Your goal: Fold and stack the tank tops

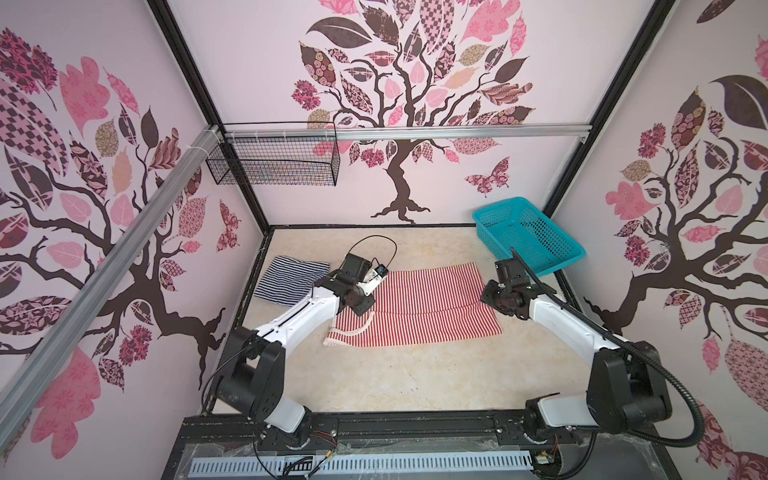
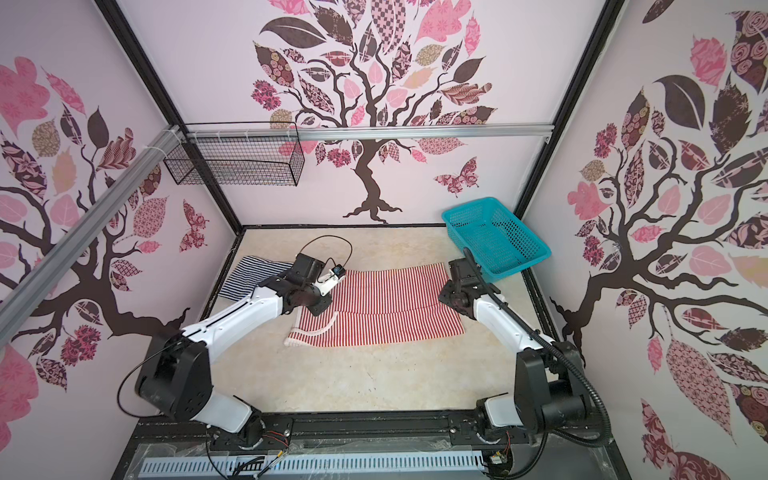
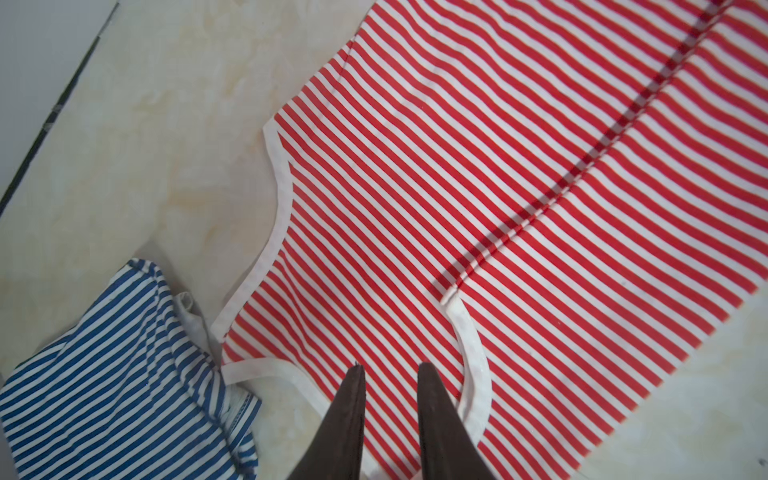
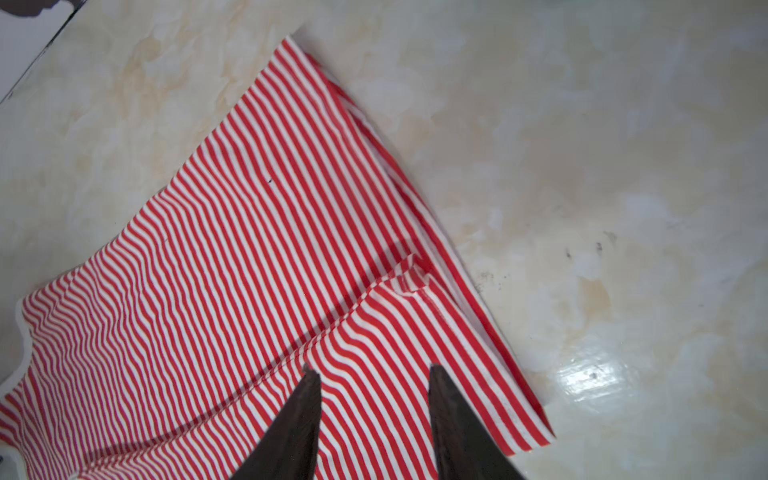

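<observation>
The red-and-white tank top (image 1: 419,309) (image 2: 386,309) lies flat across the middle of the table, its near long side folded over onto itself. White edging (image 3: 280,216) marks the armhole end at the left. The navy-and-white tank top (image 1: 291,279) (image 3: 108,374) lies folded at the far left. My left gripper (image 3: 392,368) hovers open over the strap end of the red top with nothing between its fingers. Above the hem end, near the folded layer's corner (image 4: 415,270), my right gripper (image 4: 372,370) is also open and empty.
A teal mesh basket (image 1: 536,245) stands tilted at the back right, just behind the right wrist. A black wire basket (image 1: 274,164) hangs on the back wall at the left. Bare marbled tabletop (image 1: 415,382) stretches in front of the red top.
</observation>
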`<act>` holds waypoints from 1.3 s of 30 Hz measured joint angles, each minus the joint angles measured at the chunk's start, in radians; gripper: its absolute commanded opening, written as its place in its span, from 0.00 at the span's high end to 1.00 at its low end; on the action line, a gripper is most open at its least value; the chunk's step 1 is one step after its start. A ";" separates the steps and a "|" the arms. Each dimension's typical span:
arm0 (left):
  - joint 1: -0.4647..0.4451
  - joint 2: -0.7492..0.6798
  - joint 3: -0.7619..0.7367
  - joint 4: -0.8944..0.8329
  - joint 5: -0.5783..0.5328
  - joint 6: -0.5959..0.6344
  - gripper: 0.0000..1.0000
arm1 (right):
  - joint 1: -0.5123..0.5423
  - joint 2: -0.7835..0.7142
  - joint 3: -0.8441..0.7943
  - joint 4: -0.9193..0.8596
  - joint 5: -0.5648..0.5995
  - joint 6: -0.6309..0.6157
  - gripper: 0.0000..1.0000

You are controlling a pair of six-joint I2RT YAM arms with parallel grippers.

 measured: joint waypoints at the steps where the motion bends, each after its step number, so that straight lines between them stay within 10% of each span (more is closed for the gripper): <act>1: 0.000 -0.027 -0.013 -0.012 0.011 0.003 0.75 | 0.017 -0.002 -0.017 0.009 -0.010 -0.002 0.68; 24: 0.126 0.072 -0.235 -0.069 -0.078 0.123 0.79 | 0.053 -0.068 -0.351 0.179 -0.106 0.117 0.72; 39: 0.131 -0.077 -0.297 -0.180 -0.069 0.190 0.78 | 0.065 -0.622 -0.484 -0.201 -0.127 0.276 0.67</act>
